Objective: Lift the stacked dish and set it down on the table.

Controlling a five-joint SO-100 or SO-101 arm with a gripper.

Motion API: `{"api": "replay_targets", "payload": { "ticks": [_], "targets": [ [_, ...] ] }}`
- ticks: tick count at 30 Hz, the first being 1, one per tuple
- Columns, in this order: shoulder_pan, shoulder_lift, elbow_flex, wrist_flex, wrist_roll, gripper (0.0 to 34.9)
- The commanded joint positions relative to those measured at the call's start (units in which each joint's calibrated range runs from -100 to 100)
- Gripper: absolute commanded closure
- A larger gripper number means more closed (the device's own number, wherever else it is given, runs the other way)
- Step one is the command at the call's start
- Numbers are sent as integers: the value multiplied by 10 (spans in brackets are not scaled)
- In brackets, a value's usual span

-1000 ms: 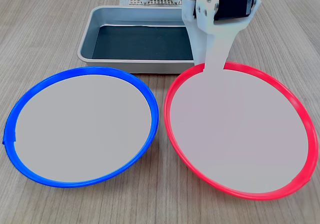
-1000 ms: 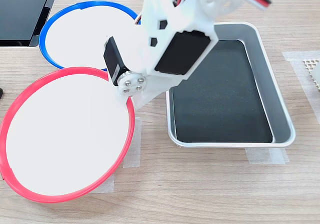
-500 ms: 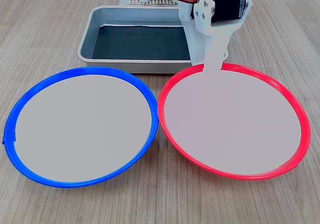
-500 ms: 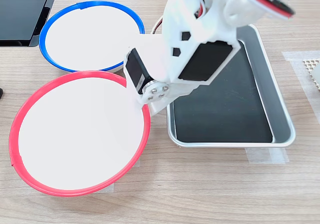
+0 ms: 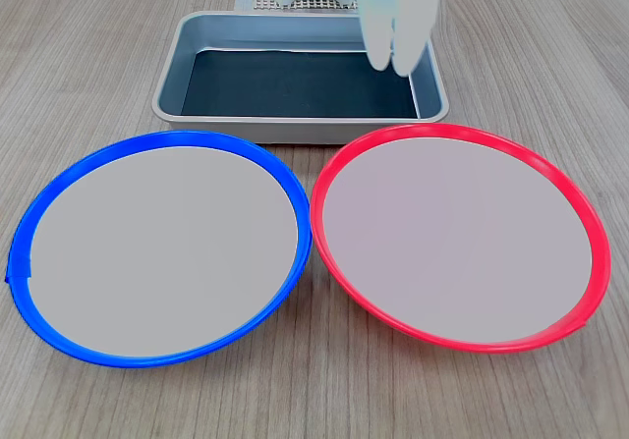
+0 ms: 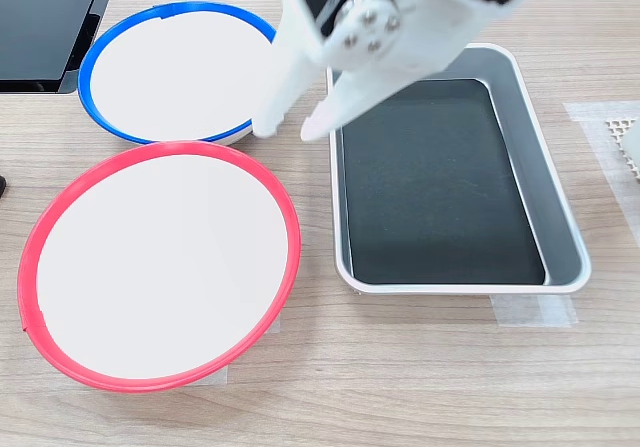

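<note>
Arm raised, its empty jaws parted above the tray's edge.

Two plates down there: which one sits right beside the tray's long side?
The red-rimmed plate, in the second exterior view. Its rim nearly meets the tray wall, while the blue-rimmed plate lies off the tray's corner.

two plates (image 5: 157,247) side by side on the table (image 5: 88,56), tray (image 5: 197,46) behind them in the first exterior view
</note>
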Motion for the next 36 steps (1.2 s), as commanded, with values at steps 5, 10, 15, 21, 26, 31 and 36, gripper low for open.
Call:
{"api": "replay_targets", "payload": {
  "ticks": [5,10,15,21,26,31,36],
  "targets": [
    [84,-301,320,-225,-17,348],
    [95,-467,484,-236,-38,348],
    [100,-643,608,-192,-43,348],
    [104,-778,700,-105,-47,348],
    [117,-837,734,-54,-55,348],
    [118,-837,734,-54,-61,347],
    [118,-837,734,-54,-61,346]
  ]
}}
